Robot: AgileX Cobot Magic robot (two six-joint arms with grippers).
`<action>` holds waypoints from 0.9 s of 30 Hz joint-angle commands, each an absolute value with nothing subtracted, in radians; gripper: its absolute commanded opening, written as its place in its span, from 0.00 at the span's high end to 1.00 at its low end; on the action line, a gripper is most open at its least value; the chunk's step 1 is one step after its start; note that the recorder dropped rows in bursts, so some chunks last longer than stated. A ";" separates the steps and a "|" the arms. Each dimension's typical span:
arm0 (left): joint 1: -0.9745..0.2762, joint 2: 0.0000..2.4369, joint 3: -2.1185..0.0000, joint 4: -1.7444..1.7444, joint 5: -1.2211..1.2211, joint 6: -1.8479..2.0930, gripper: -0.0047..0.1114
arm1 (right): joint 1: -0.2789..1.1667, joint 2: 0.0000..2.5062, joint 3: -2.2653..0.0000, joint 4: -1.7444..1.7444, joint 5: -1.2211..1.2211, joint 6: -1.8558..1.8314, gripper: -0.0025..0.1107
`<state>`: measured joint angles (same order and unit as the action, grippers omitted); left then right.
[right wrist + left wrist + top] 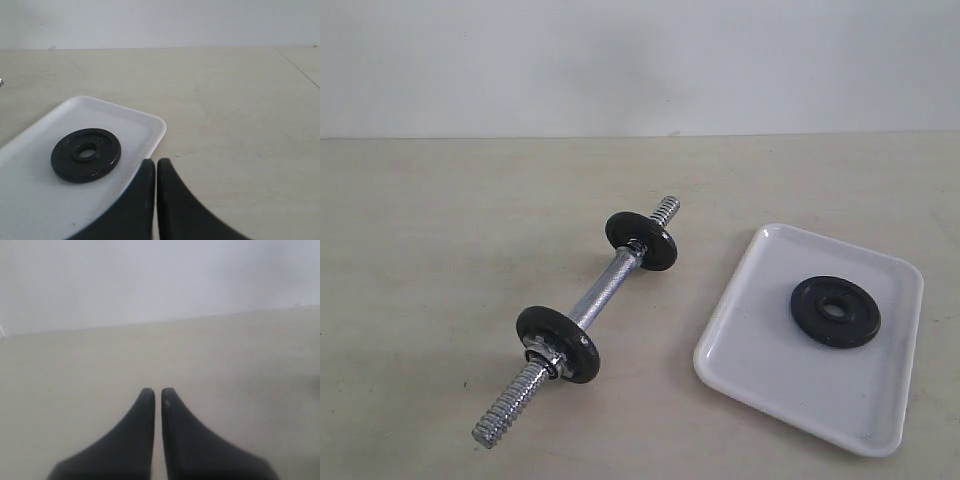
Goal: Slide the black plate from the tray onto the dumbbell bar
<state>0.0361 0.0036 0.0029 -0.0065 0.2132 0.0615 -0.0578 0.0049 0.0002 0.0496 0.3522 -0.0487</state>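
The black plate (835, 311) lies flat inside the white tray (752, 352) at the right of the exterior view. In the right wrist view the black plate (86, 154) rests on the tray (127, 125), off to one side of my right gripper (155, 163), which is shut and empty over the tray's edge. The dumbbell bar (602, 291) lies diagonally on the table left of the tray, with two black discs on it. My left gripper (157, 392) is shut with nothing in it, over bare table. Neither gripper shows in the exterior view.
A pale beige table (440, 250) runs back to a white wall (640, 60). The bar's near threaded end (505, 413) points toward the front edge, and its far threaded end (663, 212) points toward the wall.
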 commanded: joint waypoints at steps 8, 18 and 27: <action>0.037 0.000 -0.059 -0.053 -0.308 -0.433 0.92 | -0.060 0.000 0.000 0.050 0.349 -0.052 0.98; 0.037 0.000 -0.234 -0.008 -0.009 -0.452 0.92 | -0.060 0.000 0.000 0.050 0.349 -0.050 0.98; 0.037 0.000 -0.253 -0.008 -0.165 -0.432 0.92 | -0.060 0.000 0.000 0.050 0.349 -0.052 0.98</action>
